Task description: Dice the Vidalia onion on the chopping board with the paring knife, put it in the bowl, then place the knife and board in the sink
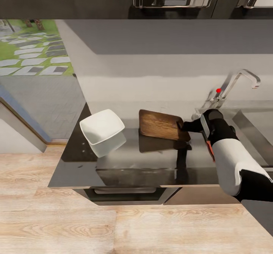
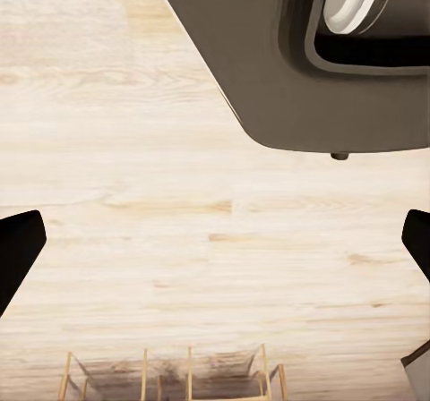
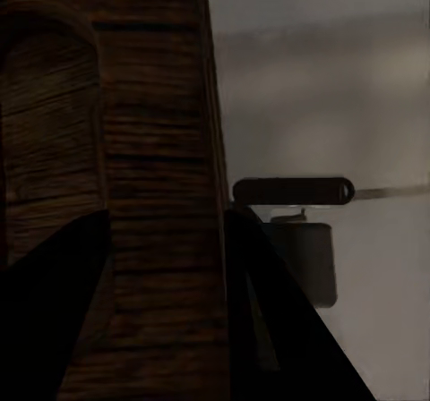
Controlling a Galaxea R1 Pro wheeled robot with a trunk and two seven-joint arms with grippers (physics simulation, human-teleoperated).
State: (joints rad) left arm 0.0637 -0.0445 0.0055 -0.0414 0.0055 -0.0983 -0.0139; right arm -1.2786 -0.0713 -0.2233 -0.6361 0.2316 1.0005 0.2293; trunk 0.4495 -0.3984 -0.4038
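Head view – board and sink: the chopping board is raised off the countertop with its long axis running toward the sink, which is just beyond the board's handle end.
Head view – gripper: the right gripper is reaching in from the sink side and meeting that near end of the board – the right arm is plainly the nearer one.
Head view – bowl: the bowl is sitting on the far side of the board from the sink, apart from it; I cannot make out dice in it.
Head view – room: the faucet is rising behind the sink, dark cabinets are hanging above, pale wood floor is showing below.
Left wrist view: the left gripper is hanging spread wide with nothing between its fingers, facing the floor, away from the board.
Right wrist view: the board's grain and slot handle are looming close, its edge standing between the two dark fingers, which are flanking it closely; whether they are clamping it I cannot tell.
Judgement: the coming move looks like carrying the board sideways into the sink.
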